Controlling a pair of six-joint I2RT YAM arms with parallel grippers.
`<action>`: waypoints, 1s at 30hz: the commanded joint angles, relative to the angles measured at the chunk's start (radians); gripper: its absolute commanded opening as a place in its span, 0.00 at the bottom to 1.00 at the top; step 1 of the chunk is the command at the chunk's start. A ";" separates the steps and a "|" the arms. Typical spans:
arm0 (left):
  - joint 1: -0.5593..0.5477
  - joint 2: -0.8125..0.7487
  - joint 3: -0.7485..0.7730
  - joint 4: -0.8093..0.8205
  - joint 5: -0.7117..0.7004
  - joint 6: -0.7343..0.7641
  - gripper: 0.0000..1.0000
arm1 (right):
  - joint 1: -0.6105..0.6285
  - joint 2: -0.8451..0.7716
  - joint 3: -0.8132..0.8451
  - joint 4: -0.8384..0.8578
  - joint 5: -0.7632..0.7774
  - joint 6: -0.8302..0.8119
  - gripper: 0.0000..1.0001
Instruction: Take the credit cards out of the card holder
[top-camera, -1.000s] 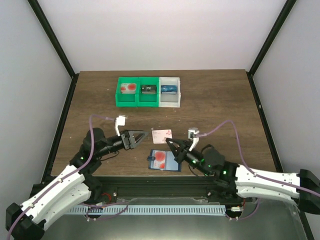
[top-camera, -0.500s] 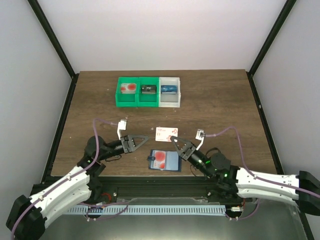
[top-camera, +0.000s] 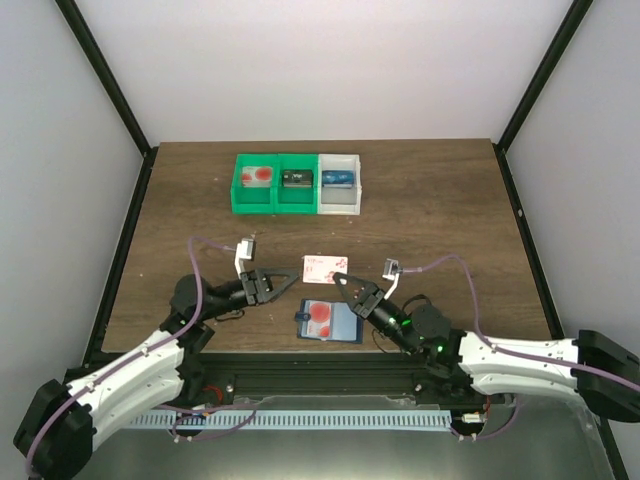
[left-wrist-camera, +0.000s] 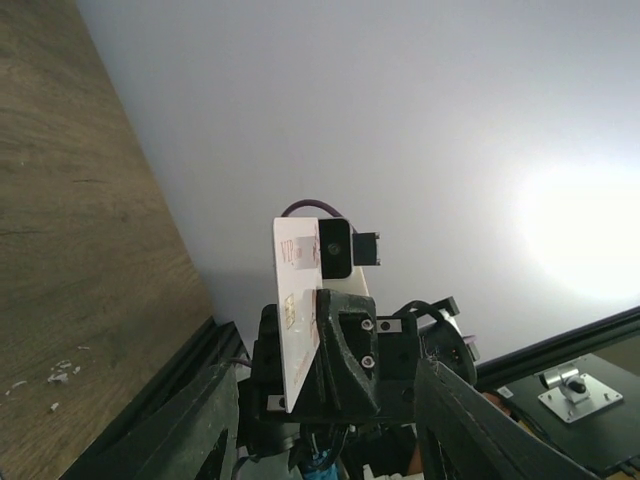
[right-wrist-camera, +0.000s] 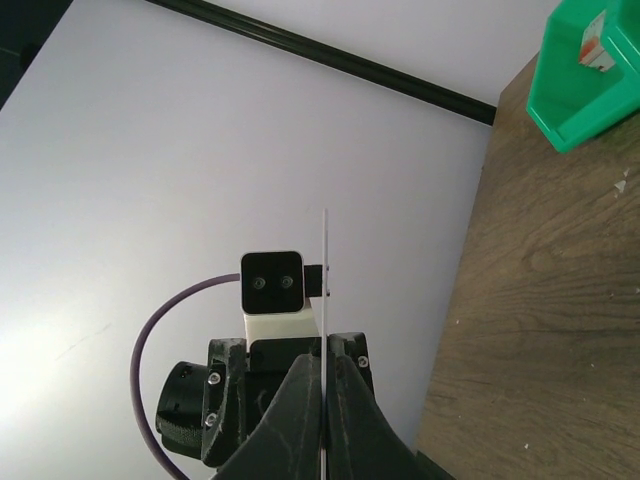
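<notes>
Credit card (top-camera: 327, 266) is up off the tabletop (top-camera: 450, 220) right now, hanging in the air between the two arms, just beyond the card holder (top-camera: 342, 326). The right gripper (top-camera: 346, 281) is clamped flat on its lower right edge; its own camera shows the card edge-on, pinched between the fingers. The left gripper (top-camera: 289, 274) sits at the card's left end with its jaws apart, and as far as I can tell it's not touching yet.

A second card (top-camera: 318, 315), the one with the big red circle, lies in the open holder on the tabletop.

Handling-wise, my guess is these are light, stiff and slick, so a pinch across the flat faces near an edge is the way to go. For the one in the holder, I'd grab the exposed end and slide it out along the pocket, since the holder looks light enough to drag along.
</notes>
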 joint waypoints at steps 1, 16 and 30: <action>0.002 0.020 -0.024 0.076 -0.009 -0.029 0.50 | 0.003 0.027 0.032 0.028 -0.001 0.031 0.01; 0.002 0.048 -0.030 0.094 -0.003 -0.092 0.00 | 0.003 0.128 0.075 0.031 -0.023 0.078 0.00; 0.010 0.057 0.090 -0.214 -0.005 0.116 0.00 | 0.003 -0.069 0.041 -0.275 -0.058 -0.085 0.76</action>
